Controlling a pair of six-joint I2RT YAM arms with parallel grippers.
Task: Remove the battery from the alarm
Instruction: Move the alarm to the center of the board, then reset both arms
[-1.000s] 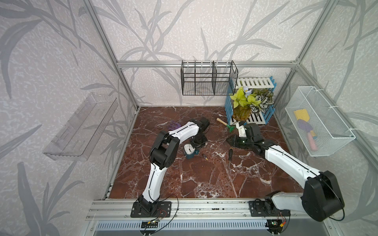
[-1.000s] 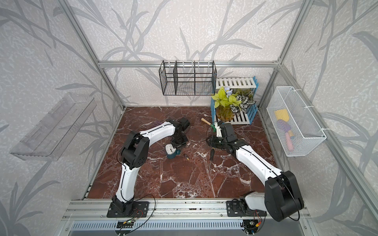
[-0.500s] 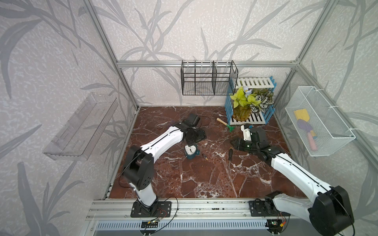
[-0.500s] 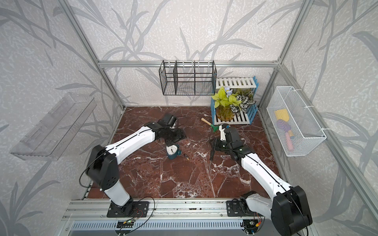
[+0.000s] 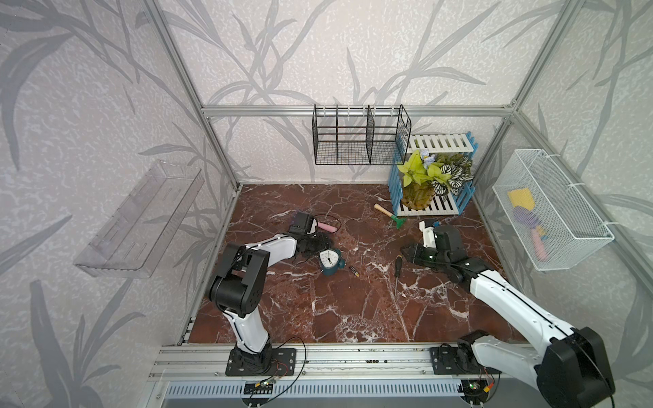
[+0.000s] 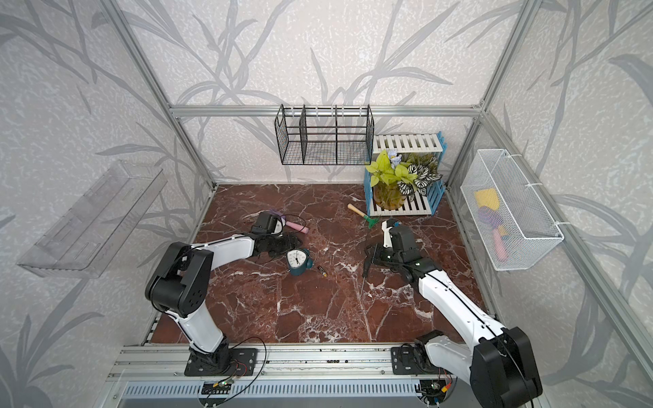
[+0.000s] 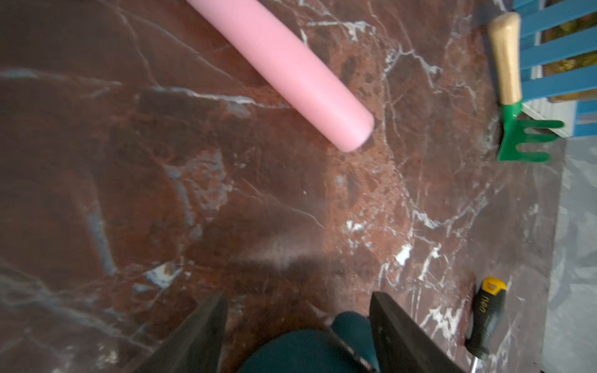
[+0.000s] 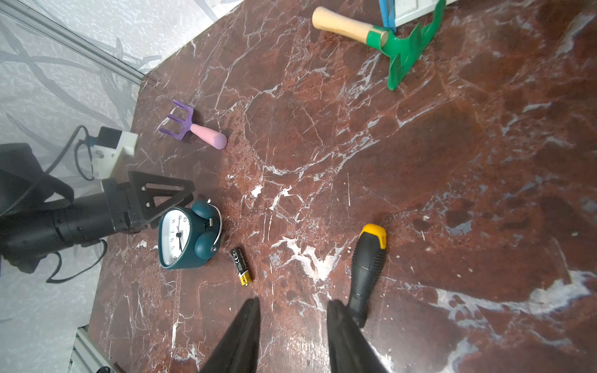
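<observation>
My left claw [image 7: 297,297] has its jaws apart. They straddle the clock [image 7: 307,352] without pinching it: bare tabletop [image 7: 226,210] shows between one finger [image 7: 200,336] and the teal case. The other finger sits right against one of the bells, and I cannot tell if it touches. From the right wrist camera, that claw [image 8: 161,197] lies low beside the clock [image 8: 184,239], whose white dial is turned upward.

The battery [image 8: 240,266] is out of the clock. It lies loose on the tabletop just beside the bells, gold end away from the clock, touching neither claw. Both top views show it as a small dark stick next to the clock [image 5: 353,270] [image 6: 322,271].

My right claw [image 8: 294,302] is also spread, with nothing but marble between its fingers, and the battery lies a little ahead of them. The screwdriver [image 8: 368,264] lies just beside one finger, its yellow cap pointing away.

Farther out, a purple fork with a pink handle [image 8: 197,129] lies beyond the clock, and a green rake [image 8: 397,42] lies near the blue rack.
</observation>
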